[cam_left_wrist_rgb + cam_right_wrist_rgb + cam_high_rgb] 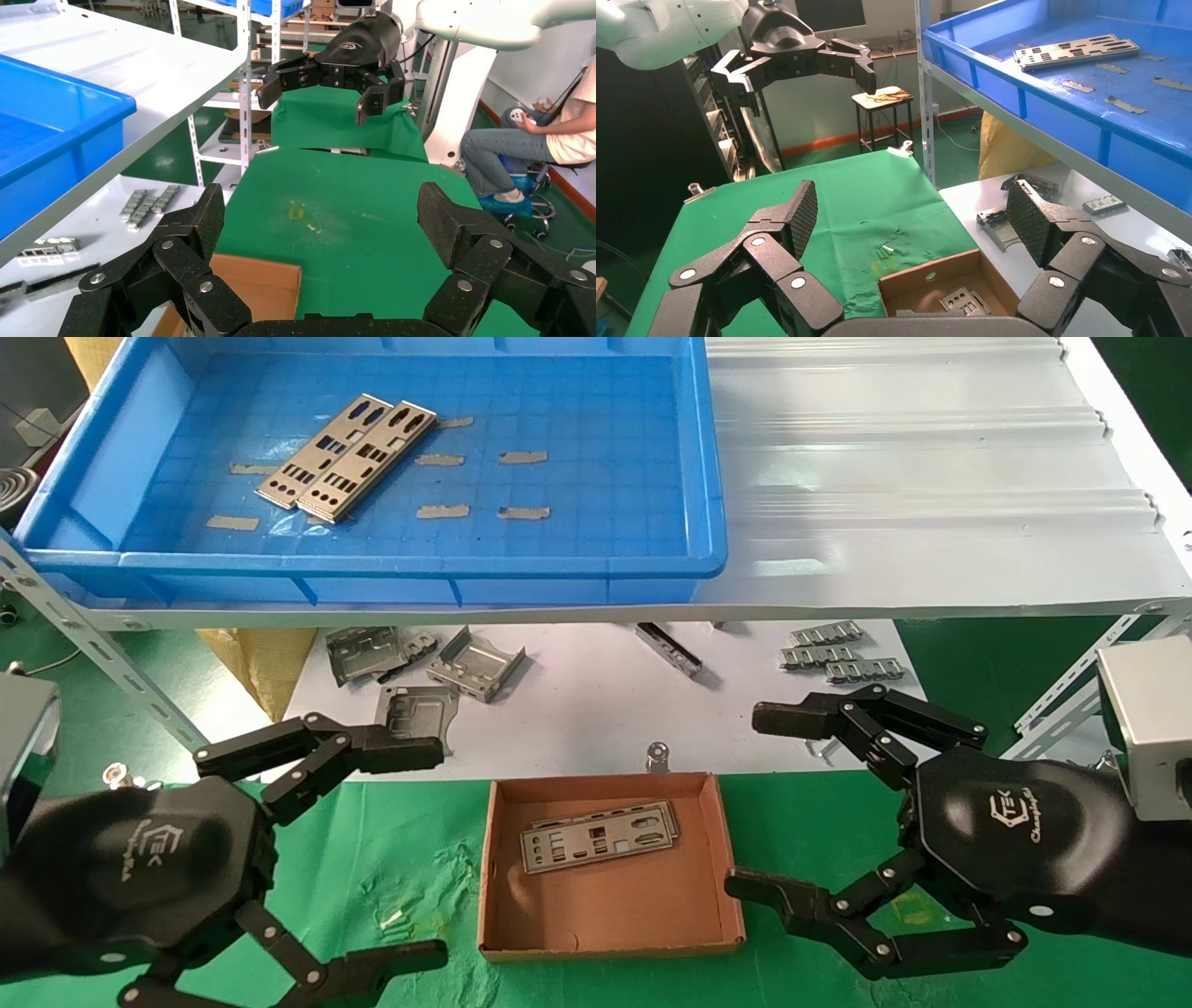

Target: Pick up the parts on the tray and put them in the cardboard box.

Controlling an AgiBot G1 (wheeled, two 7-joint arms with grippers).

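Two silver-grey punched plates lie side by side in the blue tray on the upper shelf; they also show in the right wrist view. More plates lie in the cardboard box on the green cloth, seen too in the right wrist view. My left gripper is open and empty, low, left of the box. My right gripper is open and empty, right of the box.
Bent metal brackets and chain-like strips lie on the white sheet under the shelf. A small metal clip stands just behind the box. Slanted shelf struts flank both sides. A seated person shows beyond the table.
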